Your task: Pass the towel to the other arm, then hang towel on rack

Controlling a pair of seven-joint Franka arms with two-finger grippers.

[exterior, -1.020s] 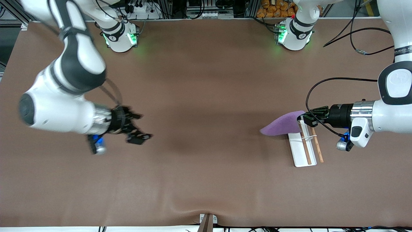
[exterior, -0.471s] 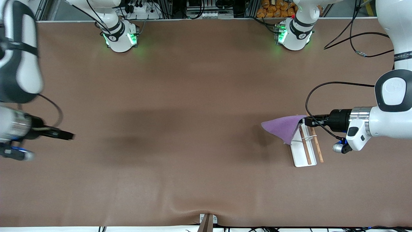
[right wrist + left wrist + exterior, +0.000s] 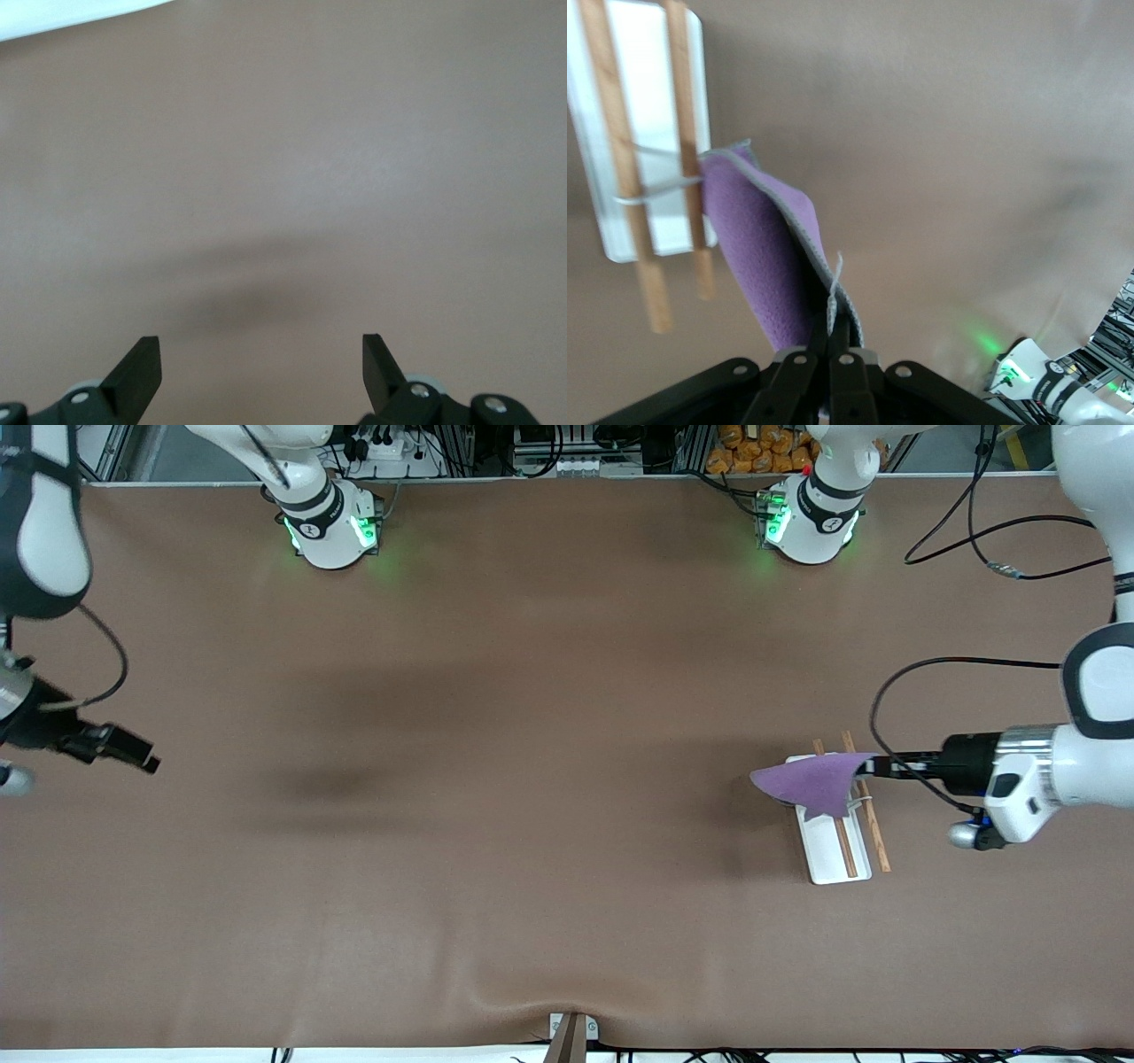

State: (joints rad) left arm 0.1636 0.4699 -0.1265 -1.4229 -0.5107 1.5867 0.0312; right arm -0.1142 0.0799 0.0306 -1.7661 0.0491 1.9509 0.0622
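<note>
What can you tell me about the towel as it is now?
The towel is a small, soft lilac-purple cloth with a grey edge showing in the left wrist view. The left gripper holds it pinched by one corner, jaws shut, so it hangs in a pointed drape over the rack, hiding part of the wooden rods in the front view. Whether it rests on them cannot be told.
</note>
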